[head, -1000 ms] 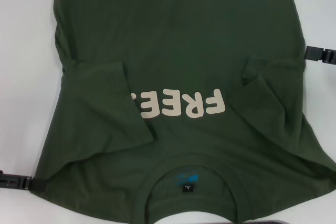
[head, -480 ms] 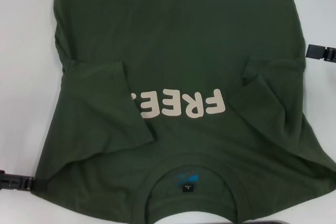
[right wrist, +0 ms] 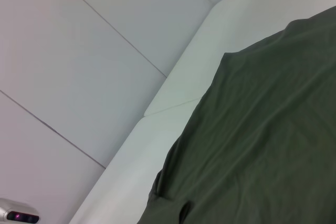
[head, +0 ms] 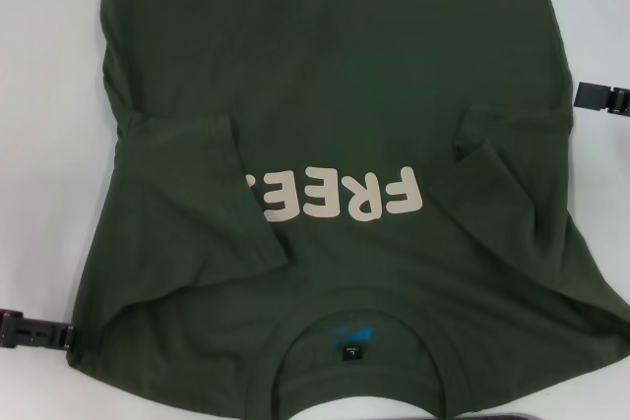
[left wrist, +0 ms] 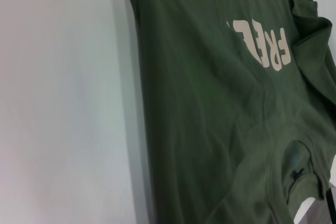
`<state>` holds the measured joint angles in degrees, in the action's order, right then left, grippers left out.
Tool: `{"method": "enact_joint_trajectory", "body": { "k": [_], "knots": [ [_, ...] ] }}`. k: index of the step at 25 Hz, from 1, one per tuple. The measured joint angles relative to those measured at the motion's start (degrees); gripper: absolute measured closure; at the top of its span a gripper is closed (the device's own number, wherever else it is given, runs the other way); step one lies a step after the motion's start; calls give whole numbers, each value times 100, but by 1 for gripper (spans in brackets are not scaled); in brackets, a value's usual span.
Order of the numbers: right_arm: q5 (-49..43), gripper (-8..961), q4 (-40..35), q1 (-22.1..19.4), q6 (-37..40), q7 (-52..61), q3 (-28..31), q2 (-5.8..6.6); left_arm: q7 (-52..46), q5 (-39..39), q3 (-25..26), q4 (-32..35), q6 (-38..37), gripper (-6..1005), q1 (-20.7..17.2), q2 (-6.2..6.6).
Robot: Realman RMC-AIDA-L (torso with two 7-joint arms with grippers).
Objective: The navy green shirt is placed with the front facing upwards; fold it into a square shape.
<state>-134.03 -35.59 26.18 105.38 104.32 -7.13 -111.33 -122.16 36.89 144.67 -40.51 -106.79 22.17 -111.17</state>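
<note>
1. You see the navy green shirt (head: 335,145) spread flat on the white counter (head: 39,95), front side up, and it fills most of the head view.
2. The round collar (head: 354,366) lies at the near edge, closest to the robot, and the hem end runs away toward the far side.
3. The cream lettering "FREE!" (head: 340,196) is on the chest and reads upside down from the head camera.
4. Both short sleeves are folded inward over the body of the shirt: the left sleeve (head: 197,204) covers the last part of the lettering, and the right sleeve (head: 512,174) lies just beside the letter F.
5. A small black neck label (head: 350,351) with a blue mark above it shows inside the collar.
6. The left gripper (head: 39,331) is at the left edge of the head view, low on the counter, with its tip at the shoulder edge of the shirt. You cannot tell if it is wide or narrow.
7. The right gripper (head: 602,98) is at the right edge, just beside the side seam of the shirt. Its opening also cannot be told.
8. In the right wrist view you see only plain green cloth, the counter, a white wall (right wrist: 79,51) and a small device in the lower left corner.
</note>
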Motion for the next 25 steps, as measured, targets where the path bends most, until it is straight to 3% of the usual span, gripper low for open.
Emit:
{"method": "enact_joint_trajectory", "body": {
  "k": [9,25],
  "knots": [
    [0,250,0,1,0,0,3,-1,0,1,25,0,-5,100,85,0],
    [0,252,-1,28,-45,58,10,-1,-184,-21,19,-54,-60,100,-4,130]
  ]
}}
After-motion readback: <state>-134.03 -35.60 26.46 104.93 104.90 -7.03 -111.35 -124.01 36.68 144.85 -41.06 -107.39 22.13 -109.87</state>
